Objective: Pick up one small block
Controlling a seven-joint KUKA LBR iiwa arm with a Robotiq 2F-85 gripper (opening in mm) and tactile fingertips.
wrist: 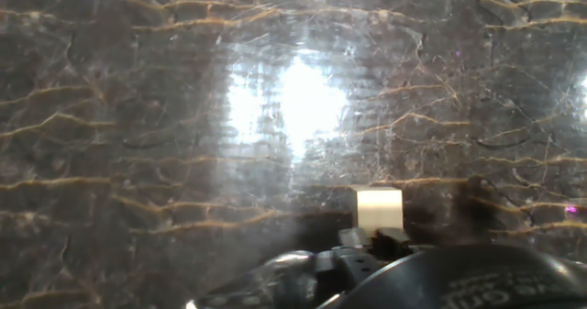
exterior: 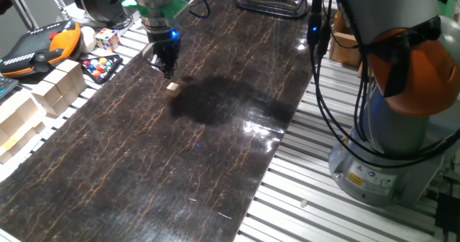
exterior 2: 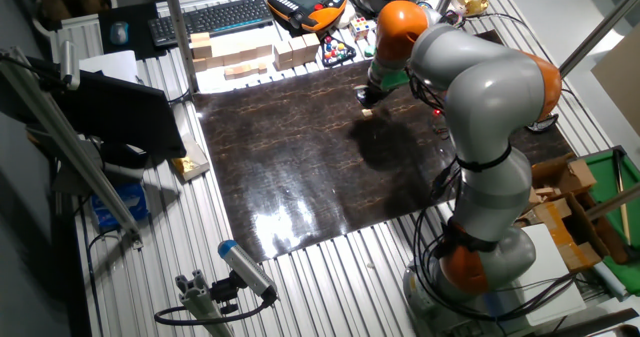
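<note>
The small block is a tiny pale cube lying on the dark marbled mat. It also shows in the other fixed view and in the hand view. My gripper hangs just above the mat, a little behind the block and apart from it. Its fingers come together to a point and hold nothing. It also shows in the other fixed view. In the hand view my gripper is at the bottom edge, with the block right beyond its tips.
Larger pale wooden blocks stand along the mat's left edge. A multicoloured puzzle cube, a tray of coloured balls and an orange-black pendant lie beyond them. The robot base stands on the right.
</note>
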